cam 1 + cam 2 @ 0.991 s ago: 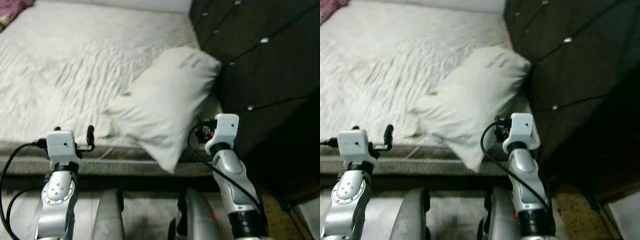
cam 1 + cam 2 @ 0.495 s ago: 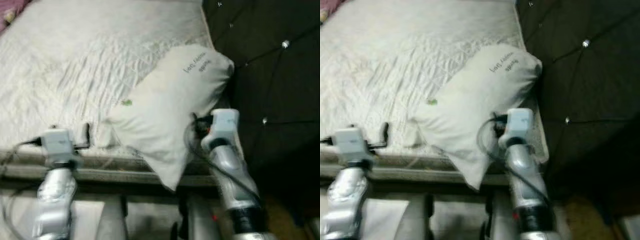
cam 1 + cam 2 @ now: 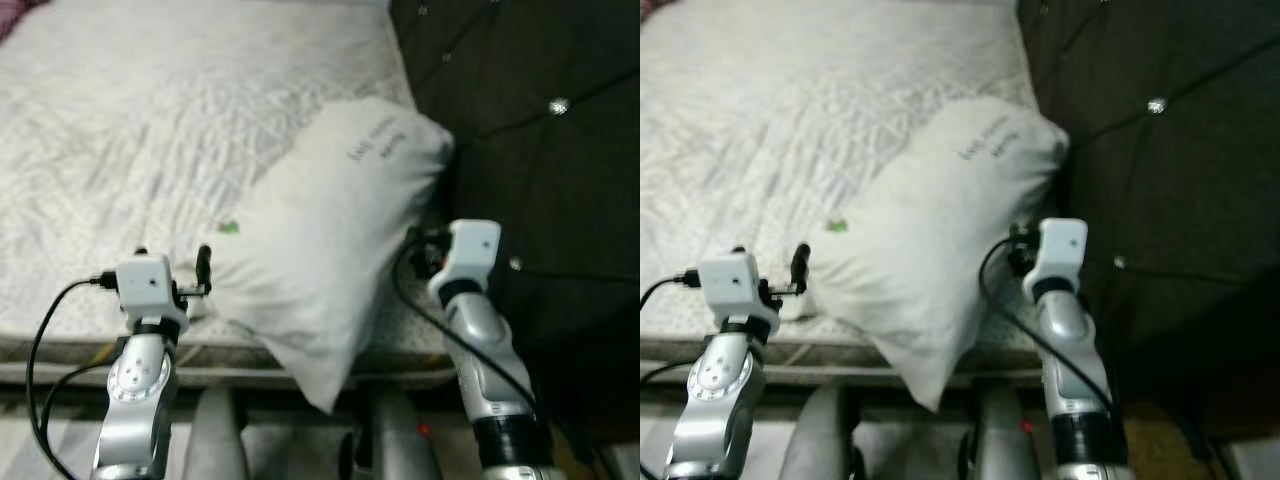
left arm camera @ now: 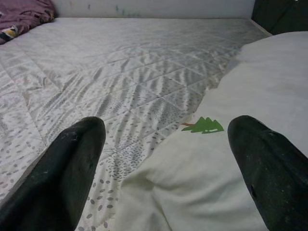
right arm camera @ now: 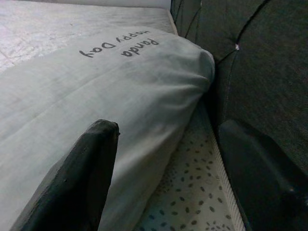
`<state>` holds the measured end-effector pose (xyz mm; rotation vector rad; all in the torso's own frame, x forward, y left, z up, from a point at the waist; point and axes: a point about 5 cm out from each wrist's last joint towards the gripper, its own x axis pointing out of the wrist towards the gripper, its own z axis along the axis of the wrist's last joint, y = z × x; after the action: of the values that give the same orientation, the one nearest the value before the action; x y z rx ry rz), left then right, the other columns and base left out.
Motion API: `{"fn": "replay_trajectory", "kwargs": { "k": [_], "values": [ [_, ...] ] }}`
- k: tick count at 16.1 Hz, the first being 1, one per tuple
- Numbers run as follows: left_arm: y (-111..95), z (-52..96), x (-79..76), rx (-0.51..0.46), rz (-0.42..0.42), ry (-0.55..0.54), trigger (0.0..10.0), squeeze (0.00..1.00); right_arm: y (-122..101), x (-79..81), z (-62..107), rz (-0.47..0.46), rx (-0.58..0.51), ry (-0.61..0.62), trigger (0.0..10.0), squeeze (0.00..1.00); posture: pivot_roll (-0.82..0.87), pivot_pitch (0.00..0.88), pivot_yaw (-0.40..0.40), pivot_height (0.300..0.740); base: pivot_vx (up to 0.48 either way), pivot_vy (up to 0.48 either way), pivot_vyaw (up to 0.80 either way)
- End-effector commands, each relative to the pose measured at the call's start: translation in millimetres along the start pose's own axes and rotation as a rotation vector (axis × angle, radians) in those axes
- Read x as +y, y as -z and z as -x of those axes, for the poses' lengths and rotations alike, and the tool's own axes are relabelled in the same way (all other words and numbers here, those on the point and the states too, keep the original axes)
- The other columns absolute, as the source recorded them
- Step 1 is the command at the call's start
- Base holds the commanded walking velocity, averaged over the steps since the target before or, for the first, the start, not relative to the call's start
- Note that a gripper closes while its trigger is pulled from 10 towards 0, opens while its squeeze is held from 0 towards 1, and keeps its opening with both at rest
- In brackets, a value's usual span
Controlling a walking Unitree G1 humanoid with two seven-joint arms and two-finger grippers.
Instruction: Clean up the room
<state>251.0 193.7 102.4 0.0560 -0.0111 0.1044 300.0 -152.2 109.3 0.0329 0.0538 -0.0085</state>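
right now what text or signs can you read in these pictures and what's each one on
"Happy Day": on the pillow, near the corner by the dark headboard, seen upside down in the right wrist view.
"Panda": on the pillow, the second line of that print.
Small green tree mark, no letters: on the pillow, between the left gripper fingers' view.
In the head views the print is too blurred to read.
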Motion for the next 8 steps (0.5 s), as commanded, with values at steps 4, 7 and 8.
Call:
{"fn": "replay_trajectory", "kwargs": {
  "k": [4, 7, 8],
  "values": [
    [5.7, 6.4, 9.3, 0.028, -0.022, -0.03, 10.0, 0.0, 1.9, 3.6, 4.3, -0.016, -0.006, -0.009, 10.0, 0.0, 0.1, 0.103, -0.051, 0.592, 0.0, 0.0, 0.0],
    [4.8, 7.2, 12.3, 0.025, -0.039, -0.051, 10.0, 0.0, 3.9, 5.1, 5.0, -0.009, 0.004, -0.012, 10.0, 0.0, 0.11, 0.102, -0.05, 0.557, 0.0, 0.0, 0.0],
    [4.7, 7.3, 12.7, 0.026, -0.045, -0.053, 10.0, 0.0, 4.1, 5.3, 4.9, -0.007, 0.008, -0.012, 10.0, 0.0, 0.11, 0.103, -0.049, 0.557, 0.0, 0.0, 0.0]
  ]
}}
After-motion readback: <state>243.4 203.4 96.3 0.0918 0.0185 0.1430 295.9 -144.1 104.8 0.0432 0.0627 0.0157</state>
